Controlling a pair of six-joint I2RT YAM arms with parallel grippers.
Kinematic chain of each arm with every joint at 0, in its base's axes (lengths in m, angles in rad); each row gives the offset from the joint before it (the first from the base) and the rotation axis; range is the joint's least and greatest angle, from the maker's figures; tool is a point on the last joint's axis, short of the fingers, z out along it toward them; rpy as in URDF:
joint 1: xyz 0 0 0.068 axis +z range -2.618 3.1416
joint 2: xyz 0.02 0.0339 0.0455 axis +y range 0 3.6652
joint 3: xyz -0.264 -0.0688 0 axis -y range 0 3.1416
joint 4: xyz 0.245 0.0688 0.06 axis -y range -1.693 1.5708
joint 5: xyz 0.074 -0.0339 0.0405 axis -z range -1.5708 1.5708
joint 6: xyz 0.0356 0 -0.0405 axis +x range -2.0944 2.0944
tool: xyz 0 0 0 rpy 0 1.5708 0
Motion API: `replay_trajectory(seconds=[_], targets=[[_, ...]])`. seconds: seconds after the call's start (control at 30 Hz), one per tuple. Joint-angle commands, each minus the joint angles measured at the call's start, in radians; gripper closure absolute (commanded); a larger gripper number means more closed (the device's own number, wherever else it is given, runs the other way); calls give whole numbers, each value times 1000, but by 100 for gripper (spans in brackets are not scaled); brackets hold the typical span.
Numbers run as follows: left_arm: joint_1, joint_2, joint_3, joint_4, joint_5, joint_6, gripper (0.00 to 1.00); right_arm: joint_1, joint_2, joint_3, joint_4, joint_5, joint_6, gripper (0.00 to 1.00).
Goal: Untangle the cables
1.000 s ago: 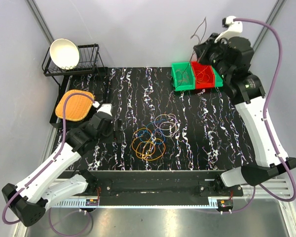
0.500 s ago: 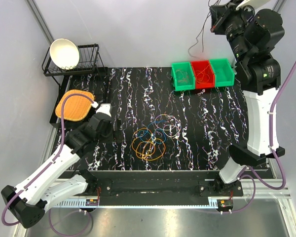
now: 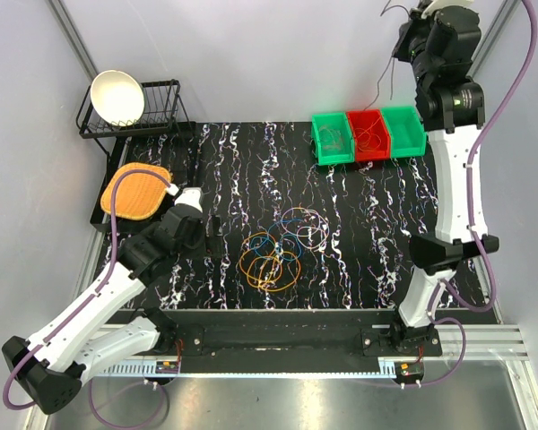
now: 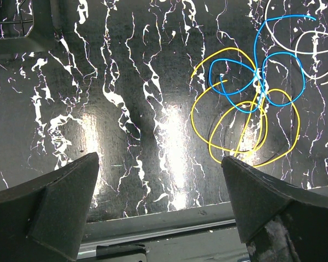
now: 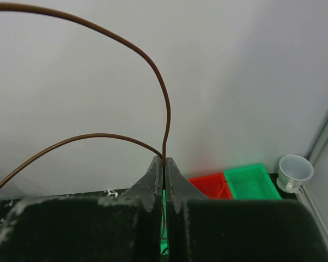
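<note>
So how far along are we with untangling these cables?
Done: cables already lie in the red bin and the left green bin. In hand: the right end effector, raised high at the back, is shut on a brown cable. Left: the tangle of orange, blue, yellow and pale loops mid-table, with the left end effector open beside it.

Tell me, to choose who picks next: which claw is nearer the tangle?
Left. Left claw hovers just left of the tangle; right claw is raised far behind it, holding a brown cable.
</note>
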Motion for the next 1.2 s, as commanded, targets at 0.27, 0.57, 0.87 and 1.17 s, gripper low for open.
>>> replay_trajectory(seconds=[0.27,0.57,0.87,1.17], targets=[[3,-22,-17,57,-18,19,2,-129,119,152,70,-89,28,100],[5,-7,-15,57,-17,17,2,-205,215,160,209,-98,22,100],[3,8,-17,57,-21,17,2,-350,360,181,367,-218,135,100],[3,11,-18,57,-27,15,2,-364,476,185,453,-270,140,100]])
